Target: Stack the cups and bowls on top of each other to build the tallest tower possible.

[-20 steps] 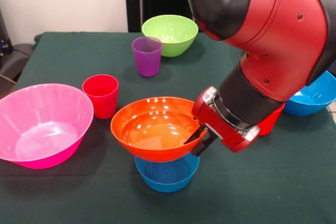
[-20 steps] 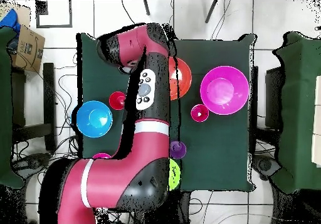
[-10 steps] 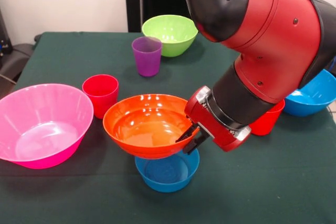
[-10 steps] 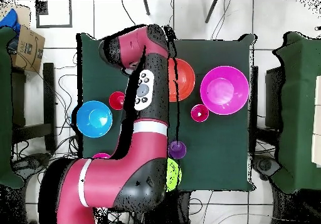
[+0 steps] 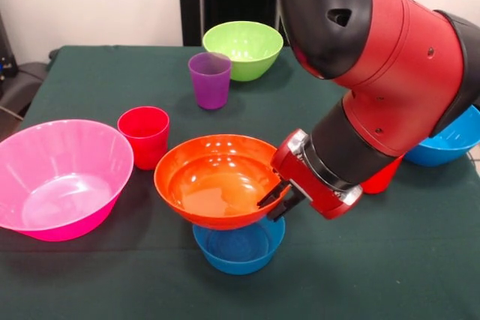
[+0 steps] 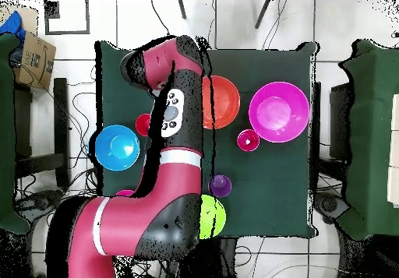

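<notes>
The claw [image 5: 276, 201] pinches the right rim of the orange bowl [image 5: 214, 179], which is held mouth-up and slightly tilted above a small blue bowl [image 5: 238, 248] near the table's [image 5: 90, 275] front edge — bare green cloth lies in front and to the right. Just left stand the large pink bowl [image 5: 61, 176] and a red cup [image 5: 144, 134]; the purple cup [image 5: 209, 79] and lime green bowl [image 5: 242, 48] stand upright well behind — the large blue bowl [image 5: 450, 140] sits at the right edge.

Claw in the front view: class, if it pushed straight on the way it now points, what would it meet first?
The claw points at the orange bowl, on whose rim it already sits. Pushing on, it would probably meet that bowl's inner wall first, though depth is unclear.
</notes>
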`<action>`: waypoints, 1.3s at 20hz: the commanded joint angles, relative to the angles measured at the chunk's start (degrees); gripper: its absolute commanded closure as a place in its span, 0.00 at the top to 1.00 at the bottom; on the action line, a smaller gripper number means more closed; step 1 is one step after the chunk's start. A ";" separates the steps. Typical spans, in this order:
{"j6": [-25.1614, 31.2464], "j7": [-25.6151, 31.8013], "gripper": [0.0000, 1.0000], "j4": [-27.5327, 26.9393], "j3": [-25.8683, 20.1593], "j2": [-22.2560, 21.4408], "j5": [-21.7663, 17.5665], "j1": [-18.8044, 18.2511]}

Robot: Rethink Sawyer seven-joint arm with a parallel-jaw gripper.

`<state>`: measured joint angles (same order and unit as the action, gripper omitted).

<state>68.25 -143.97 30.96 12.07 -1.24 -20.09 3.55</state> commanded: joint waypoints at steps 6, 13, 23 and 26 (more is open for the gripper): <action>1.33 6.23 0.00 -0.40 -3.55 -0.85 0.47 0.12; 4.19 6.91 0.00 -3.76 -4.73 -0.28 2.11 -0.45; 9.21 8.44 0.00 -13.03 -4.82 3.62 3.81 -1.21; 8.59 8.50 0.00 -14.61 -4.58 5.09 3.82 -1.42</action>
<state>71.50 -143.97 20.69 12.09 2.15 -17.05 3.41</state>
